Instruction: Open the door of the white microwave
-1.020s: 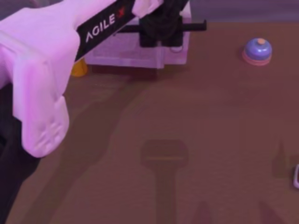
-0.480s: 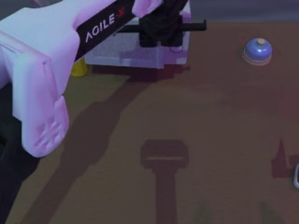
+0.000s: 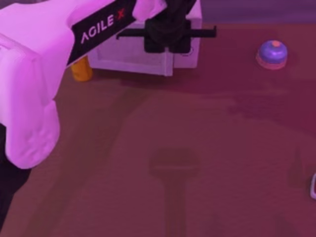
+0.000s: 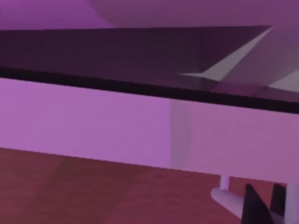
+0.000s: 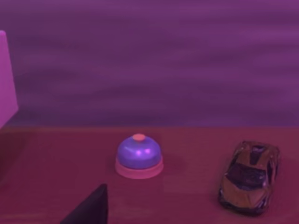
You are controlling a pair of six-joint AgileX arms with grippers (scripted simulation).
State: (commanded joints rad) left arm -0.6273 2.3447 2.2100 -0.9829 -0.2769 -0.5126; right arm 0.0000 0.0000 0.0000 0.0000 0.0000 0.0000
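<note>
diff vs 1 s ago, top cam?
The left arm swung toward the table's left, uncovering more of the yellow object. Its left gripper stayed at the white microwave front. The bell did not move; door movement is unclear.

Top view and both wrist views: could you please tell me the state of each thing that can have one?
white microwave: upright at the table's far edge.
door: not swung wide; shut or just ajar, cannot tell.
left hand: at the microwave's front.
right hand: parked at the table's right edge.
bell: upright, untouched.
toy car: on its wheels.
yellow object: beside the microwave, partly hidden.
</note>
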